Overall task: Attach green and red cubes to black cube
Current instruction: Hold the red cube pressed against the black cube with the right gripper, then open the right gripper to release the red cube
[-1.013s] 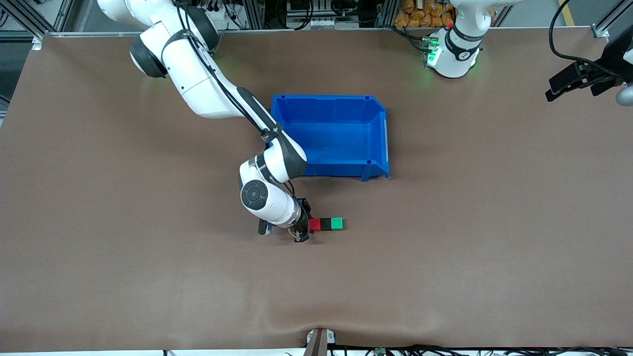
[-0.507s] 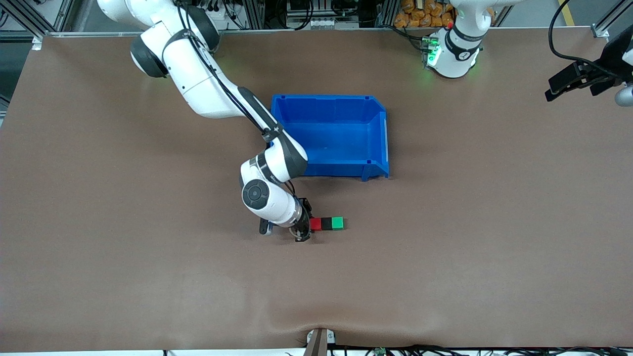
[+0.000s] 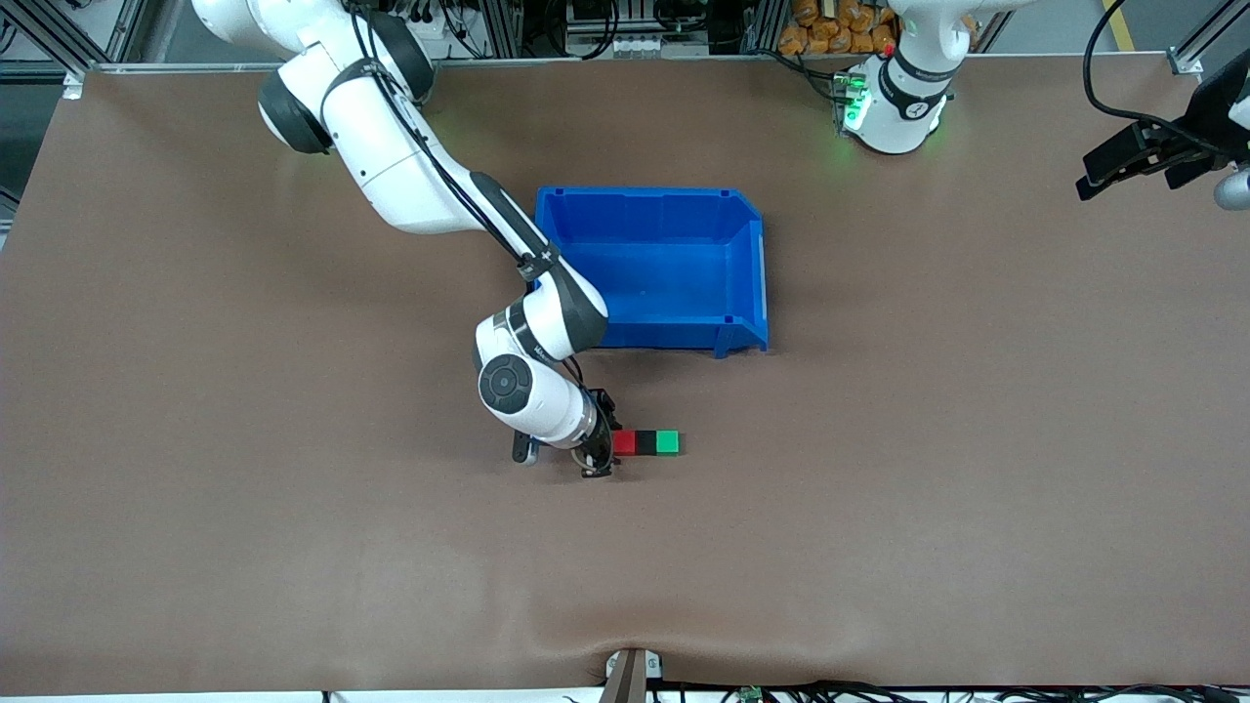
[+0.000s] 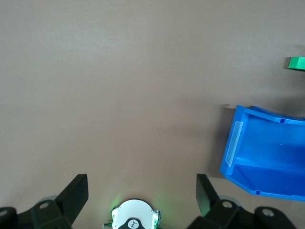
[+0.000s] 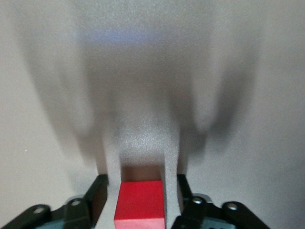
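Note:
The red cube [image 3: 624, 442], black cube [image 3: 645, 442] and green cube [image 3: 667, 442] lie touching in one row on the table, black in the middle. This row is nearer to the front camera than the blue bin. My right gripper [image 3: 598, 445] is down at the red end of the row. In the right wrist view the red cube [image 5: 139, 200] sits between the fingers of the right gripper [image 5: 140, 185], which is open, with a narrow gap on each side. My left gripper [image 3: 1105, 171] waits open and empty, high over the left arm's end of the table. The green cube [image 4: 296, 63] also shows in the left wrist view.
An empty blue bin [image 3: 747, 264] stands in the middle of the table, close to the right arm's forearm, and shows in the left wrist view as the blue bin [image 4: 233, 143]. The left arm's base [image 3: 894, 103] glows green at the table's edge.
My right gripper's fingers have parted and let go of the red cube. The row of cubes has stayed put, and the left arm has not moved.

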`<action>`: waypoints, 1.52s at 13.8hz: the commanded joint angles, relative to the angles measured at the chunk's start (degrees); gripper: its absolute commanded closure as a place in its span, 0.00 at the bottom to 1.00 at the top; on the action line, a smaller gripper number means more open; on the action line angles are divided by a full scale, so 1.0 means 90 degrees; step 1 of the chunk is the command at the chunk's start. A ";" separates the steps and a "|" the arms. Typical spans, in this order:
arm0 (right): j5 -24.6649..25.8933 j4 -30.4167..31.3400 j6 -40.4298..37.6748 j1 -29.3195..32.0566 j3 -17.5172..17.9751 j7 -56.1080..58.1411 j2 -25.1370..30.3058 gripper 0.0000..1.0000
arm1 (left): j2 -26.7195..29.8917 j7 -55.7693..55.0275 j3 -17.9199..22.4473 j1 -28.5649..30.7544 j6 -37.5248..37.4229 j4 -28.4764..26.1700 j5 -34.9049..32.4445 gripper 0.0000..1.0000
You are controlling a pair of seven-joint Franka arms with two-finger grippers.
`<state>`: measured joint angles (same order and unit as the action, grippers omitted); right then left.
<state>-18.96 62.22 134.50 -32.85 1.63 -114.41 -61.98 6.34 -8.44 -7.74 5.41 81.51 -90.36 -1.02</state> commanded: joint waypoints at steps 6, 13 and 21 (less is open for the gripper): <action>0.0076 -0.0185 -0.0179 0.0007 -0.0083 -0.0091 0.0040 0.00 | -0.0079 0.0020 -0.0029 -0.0025 -0.0023 0.0108 -0.0083 0.00; 0.0076 -0.0195 -0.0511 0.0056 -0.0083 -0.0091 0.0129 0.00 | -0.0138 -0.0020 -0.0126 -0.0035 -0.0023 0.0128 -0.0053 0.00; 0.0076 -0.0195 -0.0521 0.0154 -0.0073 -0.0052 0.0178 0.00 | -0.0148 -0.0020 -0.0117 -0.0025 -0.0004 0.0148 -0.0063 0.00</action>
<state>-18.90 60.28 131.15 -32.10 0.54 -114.41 -61.50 5.52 -8.44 -8.61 5.20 81.61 -90.19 -1.02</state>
